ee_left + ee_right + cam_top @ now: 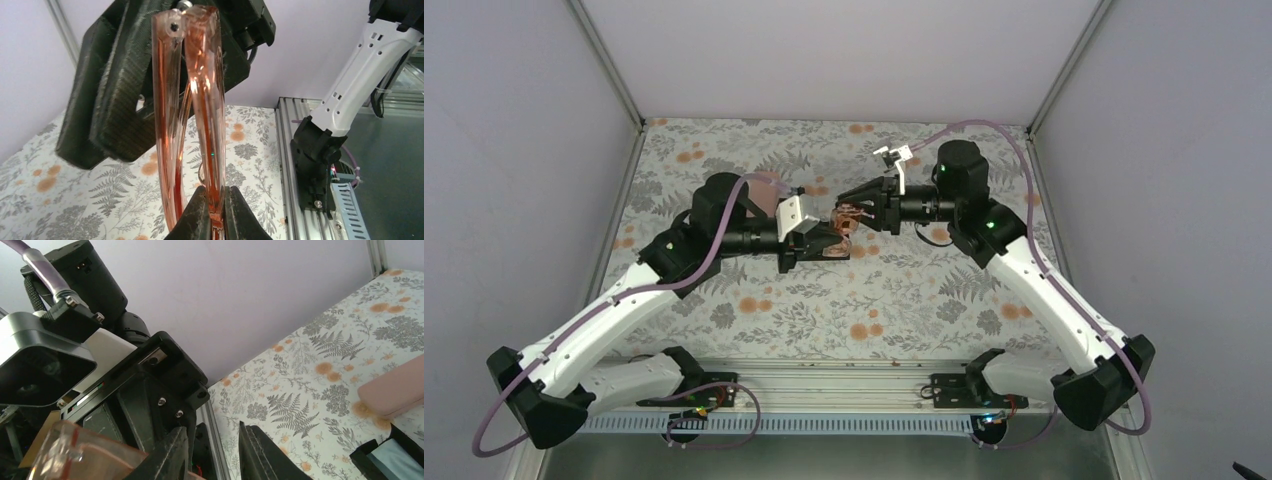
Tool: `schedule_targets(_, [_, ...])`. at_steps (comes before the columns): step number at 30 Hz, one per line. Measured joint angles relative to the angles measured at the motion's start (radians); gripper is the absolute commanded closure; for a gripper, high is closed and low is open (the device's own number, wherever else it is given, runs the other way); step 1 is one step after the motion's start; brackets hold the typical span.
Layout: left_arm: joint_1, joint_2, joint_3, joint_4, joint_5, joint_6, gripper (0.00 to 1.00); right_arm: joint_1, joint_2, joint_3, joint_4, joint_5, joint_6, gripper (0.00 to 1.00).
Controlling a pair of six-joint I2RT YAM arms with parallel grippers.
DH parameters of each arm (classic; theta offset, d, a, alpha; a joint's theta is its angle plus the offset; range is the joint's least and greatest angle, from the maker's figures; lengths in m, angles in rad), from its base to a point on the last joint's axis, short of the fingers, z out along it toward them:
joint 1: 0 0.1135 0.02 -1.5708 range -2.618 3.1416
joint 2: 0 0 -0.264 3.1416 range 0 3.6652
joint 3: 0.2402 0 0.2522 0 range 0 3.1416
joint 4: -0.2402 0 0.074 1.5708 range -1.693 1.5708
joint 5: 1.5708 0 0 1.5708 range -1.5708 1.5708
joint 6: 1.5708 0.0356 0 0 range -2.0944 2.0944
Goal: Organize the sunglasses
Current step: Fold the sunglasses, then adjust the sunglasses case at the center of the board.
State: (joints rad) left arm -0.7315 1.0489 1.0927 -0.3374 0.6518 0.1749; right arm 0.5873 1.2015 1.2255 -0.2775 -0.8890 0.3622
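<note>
**Near edge, bottom of the overhead view.** Both arm bases are bolted to a ribbed aluminium rail (844, 385). Beyond the rail, the counter (824, 310) carries a grey fern print with orange blossoms. Plain pale lilac walls (824, 50) with metal corner posts enclose it on three sides.

**Centre of the overhead view.** Both arms point inward and meet above the counter. The sunglasses (848, 220) sit between them, clear of the surface. This is the pale orange-pink pair with near-clear lenses.

**Left fingers** (206, 220). At bottom centre of the left wrist view, they are pressed together on a thin edge of the frame. The pair rises upright from this pinch and is seen edge-on.

**Right fingers** (861, 208). At the top of the left wrist view, they are opening at the hinge end of the pair. Both dark pads sit to its left.

**Far side, lower right of the right wrist view.** A pink case (395, 390) lies on the counter. Just beside it, a black case (367, 457) holds a light-blue cloth (395, 452).
</note>
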Motion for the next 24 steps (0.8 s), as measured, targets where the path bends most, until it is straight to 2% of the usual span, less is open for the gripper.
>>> schedule_targets(3, [-0.001,-0.015,-0.01,0.014,-0.03,-0.013,0.98,0.0,-0.013,-0.01,0.014,0.029,0.013,0.62])
schedule_targets(6, [0.002,-0.029,-0.019,0.022,-0.105,-0.039,0.98,0.001,-0.027,-0.011,0.002,0.14,0.051,0.53])
schedule_targets(9, [0.008,-0.045,-0.042,0.026,-0.219,-0.088,0.98,0.002,-0.055,-0.028,-0.019,0.323,0.097,0.53])
schedule_targets(13, [0.016,-0.069,-0.092,-0.006,-0.41,-0.22,0.98,0.005,-0.048,-0.122,-0.021,0.477,0.152,0.54])
schedule_targets(16, [0.024,-0.079,-0.136,-0.045,-0.536,-0.335,0.98,0.047,0.021,-0.235,-0.008,0.531,0.192,0.54])
schedule_targets(19, [0.037,-0.105,-0.2,-0.09,-0.644,-0.446,0.98,0.14,0.14,-0.323,-0.003,0.562,0.233,0.53])
schedule_targets(24, [0.082,-0.149,-0.259,-0.151,-0.73,-0.57,0.98,0.273,0.326,-0.344,0.037,0.58,0.276,0.54])
